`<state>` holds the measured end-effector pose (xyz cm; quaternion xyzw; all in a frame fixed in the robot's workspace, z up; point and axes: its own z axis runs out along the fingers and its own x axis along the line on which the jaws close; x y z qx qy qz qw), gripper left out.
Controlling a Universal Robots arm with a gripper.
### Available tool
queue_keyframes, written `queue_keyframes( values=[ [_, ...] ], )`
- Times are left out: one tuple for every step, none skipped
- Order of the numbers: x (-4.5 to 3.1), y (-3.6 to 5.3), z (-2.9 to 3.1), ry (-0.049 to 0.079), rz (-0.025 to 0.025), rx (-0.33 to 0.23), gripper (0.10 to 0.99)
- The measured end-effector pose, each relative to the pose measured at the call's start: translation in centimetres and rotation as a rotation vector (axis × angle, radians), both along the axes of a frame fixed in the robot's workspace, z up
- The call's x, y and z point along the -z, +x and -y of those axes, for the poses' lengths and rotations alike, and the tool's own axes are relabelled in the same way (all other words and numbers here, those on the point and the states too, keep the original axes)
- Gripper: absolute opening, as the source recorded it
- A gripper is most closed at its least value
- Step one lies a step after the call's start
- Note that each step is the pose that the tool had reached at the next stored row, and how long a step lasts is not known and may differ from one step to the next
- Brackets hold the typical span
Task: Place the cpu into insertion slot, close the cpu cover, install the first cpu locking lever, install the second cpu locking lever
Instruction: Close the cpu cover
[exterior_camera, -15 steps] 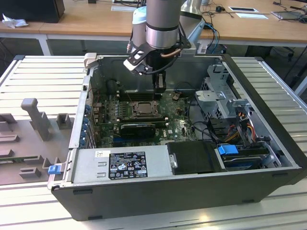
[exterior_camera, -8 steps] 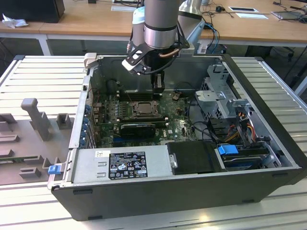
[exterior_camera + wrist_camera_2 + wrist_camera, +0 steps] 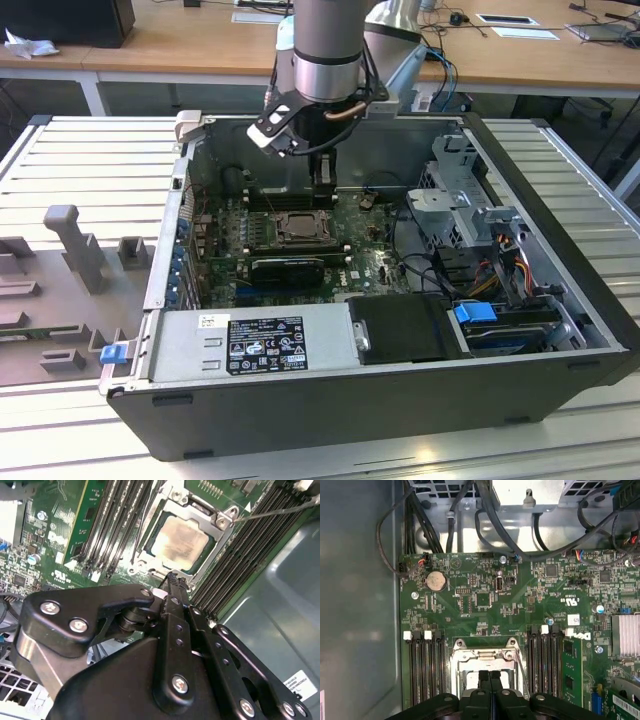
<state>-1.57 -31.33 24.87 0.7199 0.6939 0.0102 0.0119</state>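
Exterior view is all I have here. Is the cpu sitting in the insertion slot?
Observer: Yes. In the second wrist view the cpu lies flat inside the cut-out of the closed cpu cover.
Operator: End effector carrying anything?
Observer: No. In the first wrist view the end effector is shut and empty, close to the cover.
Operator: Levers?
Observer: In the second wrist view a thin lever rod reaches from the cover's corner over the memory slots; latched or not, I cannot tell.
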Motion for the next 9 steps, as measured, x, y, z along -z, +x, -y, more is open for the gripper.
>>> queue_keyframes(
  values=[
    [0.01,-0.12,0.00,0.000,0.0000,0.000,0.106],
    [0.02,-0.33,0.00,0.000,0.0000,0.000,0.106],
    [0.04,-0.59,0.00,0.000,0.0000,0.000,0.106],
    [0.06,-0.76,0.00,0.000,-0.0001,0.000,0.106],
    [0.07,-0.90,0.00,0.000,0.0000,0.000,0.106],
    [0.07,-1.26,0.00,0.000,-0.0001,0.000,0.106],
    [0.08,-1.59,0.00,0.000,-0.0001,0.000,0.106],
    [0.09,-1.81,0.00,0.000,0.0000,0.000,0.106],
    [0.09,-1.94,0.00,0.000,0.0000,0.000,0.106]
  ],
)
